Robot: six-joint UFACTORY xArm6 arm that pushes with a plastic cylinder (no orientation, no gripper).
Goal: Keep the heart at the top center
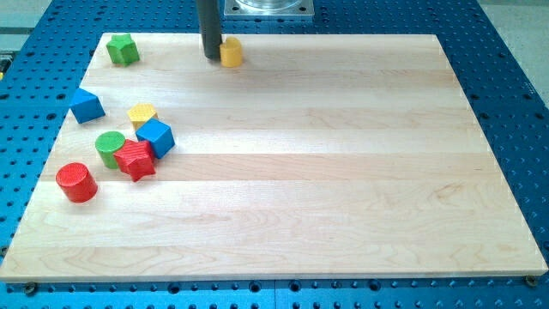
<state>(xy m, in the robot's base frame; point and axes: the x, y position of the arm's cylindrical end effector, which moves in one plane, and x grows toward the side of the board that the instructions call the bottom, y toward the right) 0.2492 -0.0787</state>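
Resting at the bench's (pixel 283 172) twelve o'clock edge, the yellow heart (pixel 231 52) already sat about where the task wanted it, perhaps slightly toward eleven. Our tip (pixel 211 57) stood just at its nine o'clock side, touching or nearly so; we could not tell which. The tool was a plain rod, with nothing to spread or pinch. We judged little was left but holding the heart there.

The other blocks lay well apart, toward nine o'clock: a green star (pixel 123 50), blue block (pixel 87 106), yellow block (pixel 142 114), blue cube (pixel 156 137), green cylinder (pixel 110 148), red star (pixel 135 160) and red cylinder (pixel 76 182). The pale wooden bench sat on a blue perforated base (pixel 506 86).
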